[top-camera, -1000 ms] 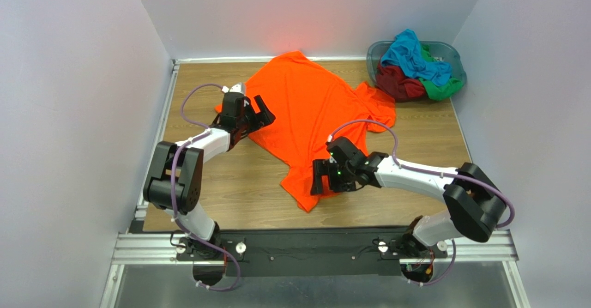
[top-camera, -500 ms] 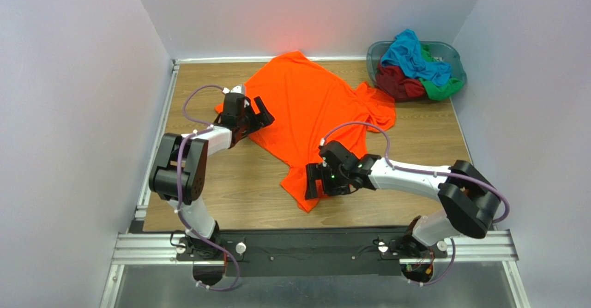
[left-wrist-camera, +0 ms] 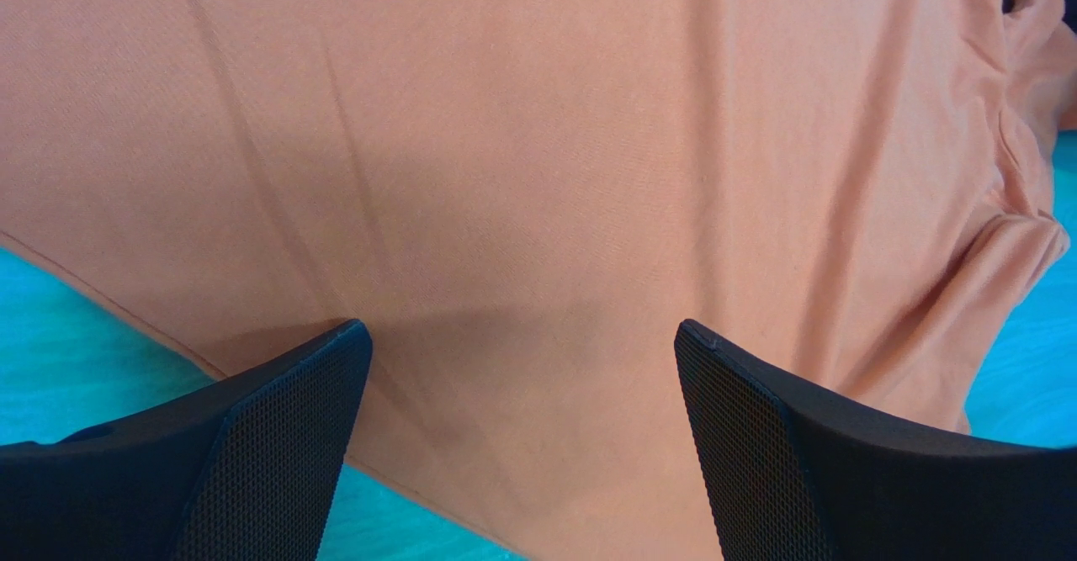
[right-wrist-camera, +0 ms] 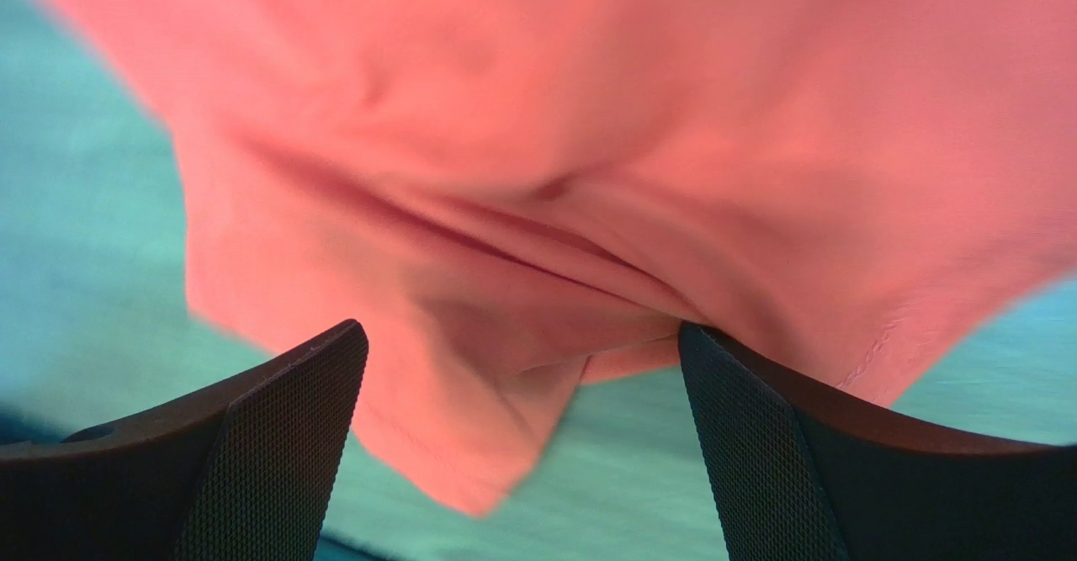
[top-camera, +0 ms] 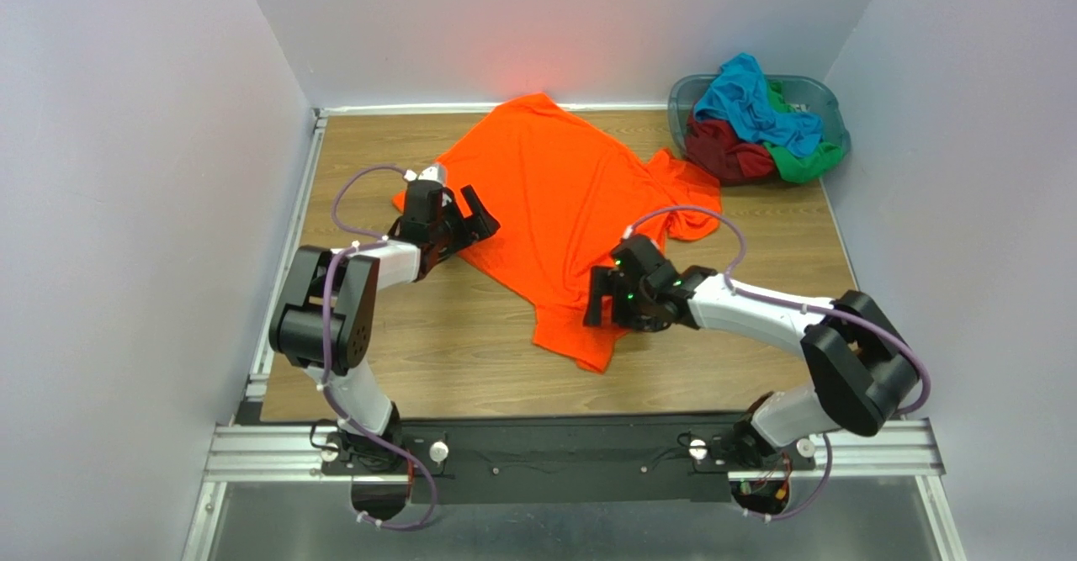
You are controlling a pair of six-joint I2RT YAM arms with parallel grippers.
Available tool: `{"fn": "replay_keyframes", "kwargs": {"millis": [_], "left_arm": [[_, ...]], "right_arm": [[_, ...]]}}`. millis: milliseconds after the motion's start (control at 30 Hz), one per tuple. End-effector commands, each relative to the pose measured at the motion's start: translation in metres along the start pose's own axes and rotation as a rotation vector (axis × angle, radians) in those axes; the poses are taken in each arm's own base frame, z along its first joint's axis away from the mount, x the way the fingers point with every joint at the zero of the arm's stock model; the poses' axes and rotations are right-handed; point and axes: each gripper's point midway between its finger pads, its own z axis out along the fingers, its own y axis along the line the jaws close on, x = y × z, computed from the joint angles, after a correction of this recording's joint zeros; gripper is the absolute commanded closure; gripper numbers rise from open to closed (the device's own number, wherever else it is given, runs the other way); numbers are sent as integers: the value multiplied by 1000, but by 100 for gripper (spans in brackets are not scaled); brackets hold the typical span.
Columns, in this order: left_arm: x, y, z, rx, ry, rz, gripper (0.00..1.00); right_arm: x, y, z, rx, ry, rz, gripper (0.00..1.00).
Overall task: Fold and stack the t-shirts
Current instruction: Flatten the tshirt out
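Note:
The orange t-shirt (top-camera: 556,195) lies spread and wrinkled across the middle of the wooden table, its lower corner bunched near the front. My left gripper (top-camera: 478,214) is open, its jaws wide apart just above the shirt's left edge (left-wrist-camera: 506,208). My right gripper (top-camera: 594,309) is open at the shirt's lower corner. In the right wrist view a loose fold of orange cloth (right-wrist-camera: 506,334) lies beneath the jaws and runs to the right fingertip (right-wrist-camera: 809,448). The turquoise (top-camera: 752,101), dark red (top-camera: 723,155) and green (top-camera: 804,160) shirts are piled in the basket.
The grey-blue plastic basket (top-camera: 689,88) stands at the back right corner of the table. White walls close in the table on the left, back and right. Bare wood (top-camera: 417,347) shows at the front left, below the shirt.
My right gripper has moved to the right and slightly back, and the shirt's lower corner has shifted right with it and bunched up. The left gripper has barely moved.

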Motion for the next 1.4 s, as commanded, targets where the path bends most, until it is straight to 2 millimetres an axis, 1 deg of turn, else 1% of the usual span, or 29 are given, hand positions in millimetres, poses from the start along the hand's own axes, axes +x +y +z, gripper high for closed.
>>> {"fn": "replay_keyframes", "kwargs": {"millis": [0,100,133,200,267,300,333,367,433,467,500,567,600,633,667,733,767,800,867,900,933,967,1000,1033,1067,1100,1233,1300,1367], "left_arm": [[30,14,-13,-22,82,-34,1],[32,9,-20,-2,82,-44,1],[38,10,-23,2,92,-46,2],[36,5,-29,19,83,-47,2],[49,1,-39,37,102,-59,2],[44,-3,-42,48,88,-55,2],[53,-7,-45,58,103,-55,1],[51,-14,-51,75,88,-47,1],[57,-20,-58,88,93,-51,1],[50,-26,-65,105,69,-49,2],[50,-26,-69,102,68,-53,2],[33,-30,-82,88,3,-45,1],[26,-25,-86,41,-24,-46,2],[19,-24,-91,21,-51,-41,1],[11,-22,-96,-5,-80,-39,1],[-11,-10,-110,-93,-173,-47,1],[-21,-7,-114,-115,-209,-55,1],[-25,10,-118,-178,-217,-77,1],[-38,28,-118,-242,-244,-97,2],[-53,40,-120,-267,-274,-115,1],[-58,49,-119,-284,-279,-137,2],[-59,59,-113,-300,-263,-151,2],[-74,68,-113,-302,-295,-168,5],[-80,72,-109,-299,-304,-168,8],[-80,86,-101,-321,-289,-182,12],[-93,86,-99,-312,-299,-185,18],[-100,100,-79,-327,-260,-173,27],[-96,110,-69,-347,-234,-173,28],[-97,107,-63,-324,-218,-172,32]], "right_arm": [[-4,-72,2,201,0,38,0],[-13,-97,2,259,1,84,0],[-20,-114,-1,301,-10,116,0],[-29,-130,-4,340,-23,143,0],[-49,-153,-11,379,-53,189,0],[-48,-154,-11,381,-51,189,0],[-60,-160,-15,386,-73,202,0],[-66,-163,-17,389,-83,207,0],[-78,-161,-20,373,-100,203,0],[-86,-154,-23,341,-103,176,0],[-89,-147,-24,306,-102,163,0],[-94,-131,-35,223,-124,141,0],[-94,-126,-40,199,-132,136,0],[-101,-120,-53,175,-180,129,0],[-100,-119,-58,169,-191,129,0],[-99,-117,-69,161,-223,129,0],[-102,-113,-82,147,-261,129,0],[-100,-113,-86,141,-267,128,0],[-100,-110,-96,125,-301,133,0],[-98,-104,-97,95,-295,132,0],[-93,-103,-97,85,-286,132,0],[-91,-103,-97,81,-283,134,0],[-90,-103,-97,80,-281,135,0],[-86,-103,-96,77,-269,139,0],[-85,-103,-95,76,-265,139,0],[-83,-103,-94,77,-258,140,0],[-75,-102,-91,62,-233,136,0],[-71,-104,-89,67,-225,136,0],[-69,-105,-89,69,-222,139,0]]}}
